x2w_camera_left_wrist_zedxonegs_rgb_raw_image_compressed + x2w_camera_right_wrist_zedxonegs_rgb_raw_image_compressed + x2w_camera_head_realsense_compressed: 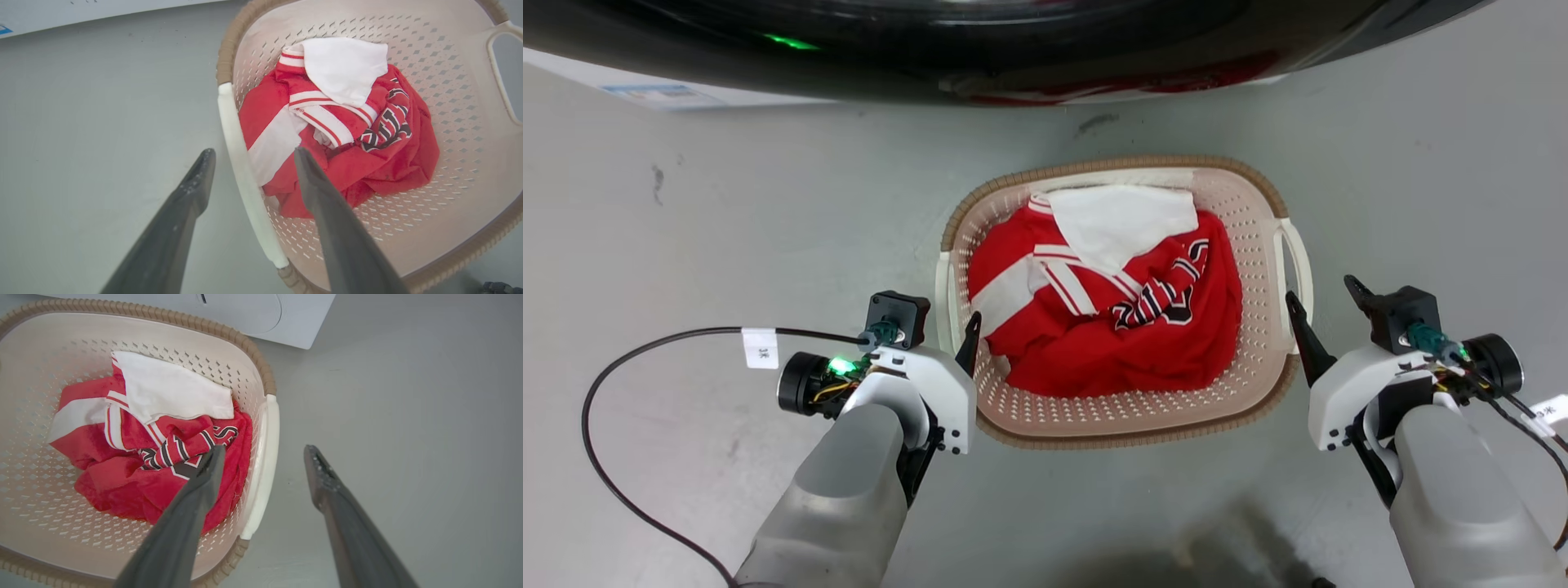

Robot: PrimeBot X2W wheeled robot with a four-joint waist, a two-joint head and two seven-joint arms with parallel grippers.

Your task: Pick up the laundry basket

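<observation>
The laundry basket (1258,269), cream with perforated walls and a brown rim, stands on the grey floor in the middle of the head view. It holds a red jersey (1111,335) and a white cloth (1123,220). My left gripper (956,339) is open. In the left wrist view the left gripper (253,152) has one finger on each side of the white left handle (239,163). My right gripper (1319,290) is open too. The right wrist view shows the right gripper (264,449) straddling the right handle (271,428) of the basket (41,347).
The washer's dark round door (931,49) hangs over the top of the head view, just beyond the basket. Its white body (253,314) sits behind the basket. A black cable (605,408) loops over the floor at the left. Grey floor surrounds the basket.
</observation>
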